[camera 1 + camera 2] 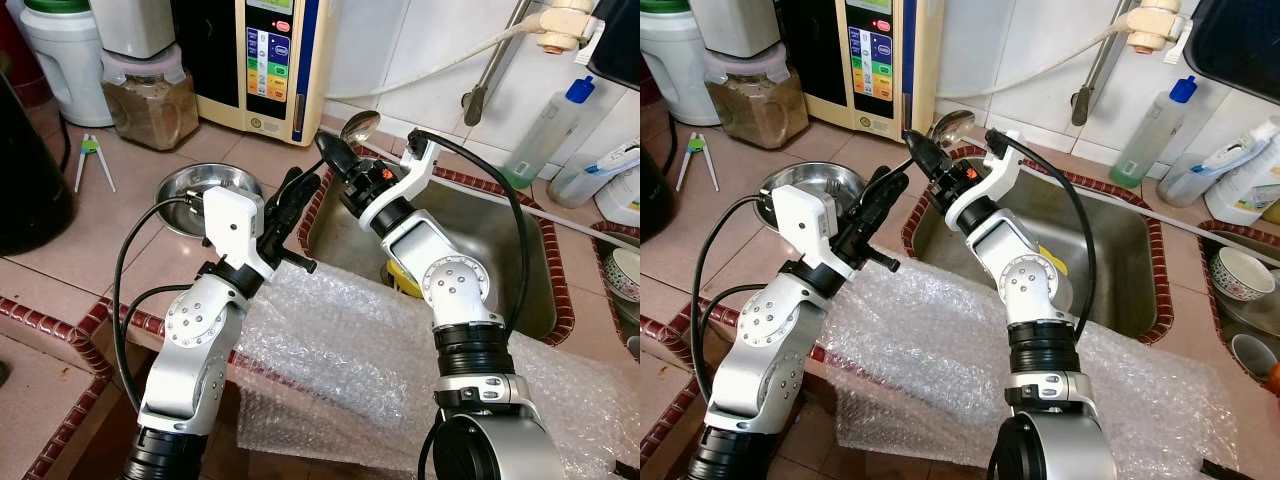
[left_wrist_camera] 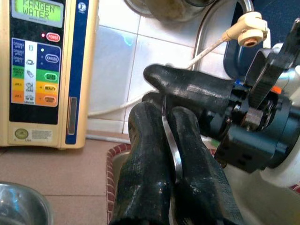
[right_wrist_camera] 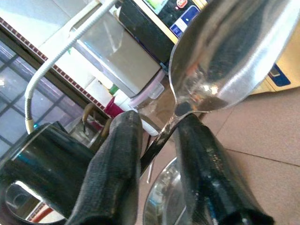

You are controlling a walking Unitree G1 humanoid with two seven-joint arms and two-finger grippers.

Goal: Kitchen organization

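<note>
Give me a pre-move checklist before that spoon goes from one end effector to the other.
1. Right end effector open around spoon at its neck: ok.
2. Left end effector closed on the spoon's handle: ok.
3. Spoon bowl free of the water machine: ok.
4. Steel bowl on the counter, open to receive: ok.
5. Firmness of the left grip: cannot tell.

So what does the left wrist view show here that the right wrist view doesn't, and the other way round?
Left wrist view: the left gripper shut on the spoon's thin handle, with the right gripper's black body close ahead and the water machine's button panel readable.

Right wrist view: the right gripper open around the spoon just below its shiny bowl, above a steel bowl.

Both: the same spoon, held by the left gripper only, with the water machine behind.
</note>
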